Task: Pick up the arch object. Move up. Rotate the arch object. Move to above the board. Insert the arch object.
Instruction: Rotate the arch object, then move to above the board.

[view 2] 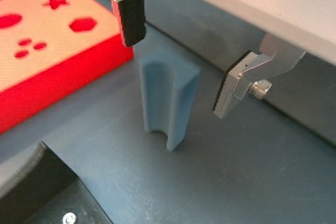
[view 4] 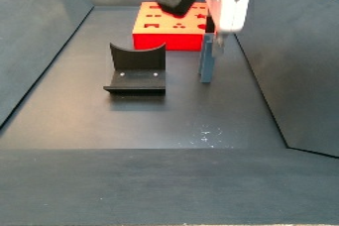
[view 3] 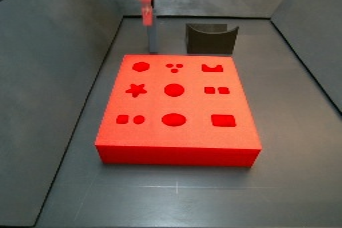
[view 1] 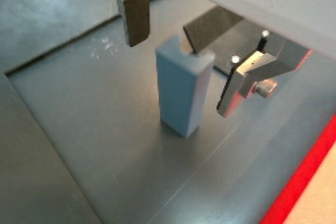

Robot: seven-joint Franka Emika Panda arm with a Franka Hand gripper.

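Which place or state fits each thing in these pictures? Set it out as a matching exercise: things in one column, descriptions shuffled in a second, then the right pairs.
Things
1. arch object
2. board
3. fixture
4. gripper

Descriptions
A. bright red slab with shaped recesses
B. dark bracket on the floor, beside the red slab
C. open, one of its fingers on either side of the pale block, not touching it
D. pale grey-blue, standing upright on the floor

Pairs: 1-D, 2-A, 3-B, 4-C
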